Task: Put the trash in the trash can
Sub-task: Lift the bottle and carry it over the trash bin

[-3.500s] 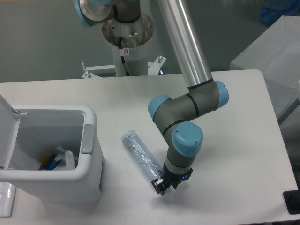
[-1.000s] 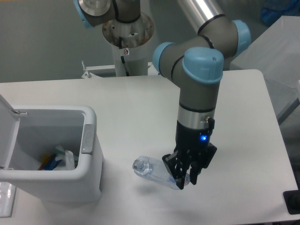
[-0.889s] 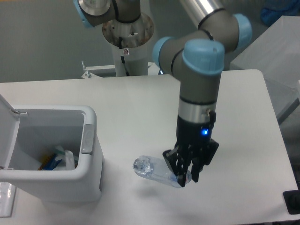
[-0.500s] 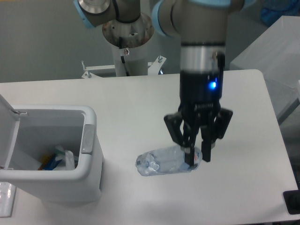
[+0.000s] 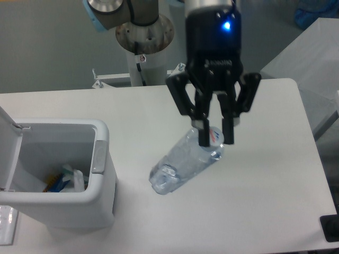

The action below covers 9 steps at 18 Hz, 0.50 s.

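My gripper hangs high over the middle of the table, shut on one end of the clear crushed plastic bottle. The bottle slants down to the left, lifted off the table, its free end pointing toward the trash can. That white bin stands at the left with its lid flipped up. Inside it lie a crumpled white wrapper and some blue and orange scraps.
The robot's base column rises behind the table's far edge. A grey box sits off the table at the right. A dark object shows at the lower right corner.
The gripper has risen toward the camera with the bottle, lifting it off the table. The bottle now hangs tilted down to the left.
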### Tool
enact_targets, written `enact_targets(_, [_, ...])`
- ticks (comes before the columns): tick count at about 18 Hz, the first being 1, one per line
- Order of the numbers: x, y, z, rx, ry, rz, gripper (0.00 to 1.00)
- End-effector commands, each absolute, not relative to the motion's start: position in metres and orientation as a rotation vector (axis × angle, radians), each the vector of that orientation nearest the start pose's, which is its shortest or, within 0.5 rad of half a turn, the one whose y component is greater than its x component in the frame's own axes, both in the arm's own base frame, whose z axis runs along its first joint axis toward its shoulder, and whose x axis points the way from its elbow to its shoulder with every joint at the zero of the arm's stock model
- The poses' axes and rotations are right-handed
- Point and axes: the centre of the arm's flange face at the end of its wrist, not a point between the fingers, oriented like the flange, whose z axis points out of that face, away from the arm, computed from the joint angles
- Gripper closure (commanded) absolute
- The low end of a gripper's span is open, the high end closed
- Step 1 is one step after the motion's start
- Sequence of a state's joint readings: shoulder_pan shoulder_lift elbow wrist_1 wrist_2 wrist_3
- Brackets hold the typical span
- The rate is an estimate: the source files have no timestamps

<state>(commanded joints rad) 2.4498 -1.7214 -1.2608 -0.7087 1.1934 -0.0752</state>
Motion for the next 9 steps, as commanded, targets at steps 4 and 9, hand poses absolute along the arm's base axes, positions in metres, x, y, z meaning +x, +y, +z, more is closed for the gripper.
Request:
enact_targets(4, [-0.304, 0.506, 0.694, -1.939, -0.696, 0.070, 0.86])
enact_targets(9, [-0.266, 0.527, 0.681, -1.985, -0.630, 0.015, 0.86])
